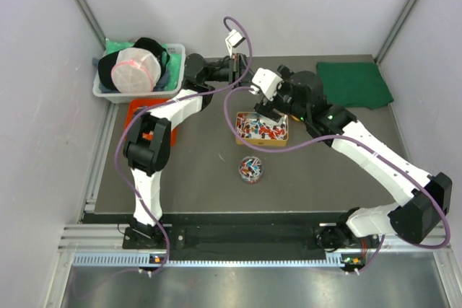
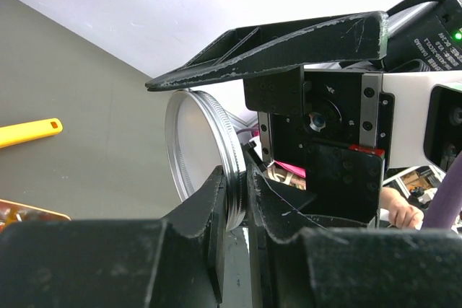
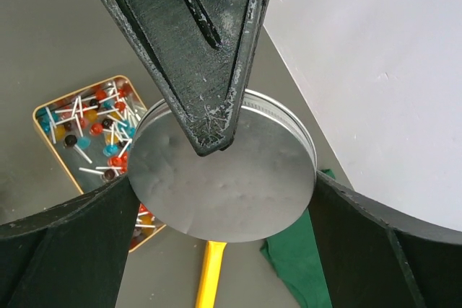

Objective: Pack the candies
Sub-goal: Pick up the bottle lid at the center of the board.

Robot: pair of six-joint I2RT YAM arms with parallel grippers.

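From above, most of the candies [image 1: 261, 129] are lying in the gold tin [image 1: 237, 129] at the middle of the worktop [image 1: 188, 171]. A smaller share is sitting in the round jar [image 1: 250, 169] just in front of it. The jar looks uncovered, so packing seems partly done, with closing left.

In the left wrist view, the left hand [image 2: 234, 178] is clamping the rim of a silver lid [image 2: 195, 146] in the air.

In the right wrist view, the right hand [image 3: 222, 178] is spreading its fingers wide at either edge of that lid. Whether they are gripping it cannot be told. Below, the tin is showing well filled.
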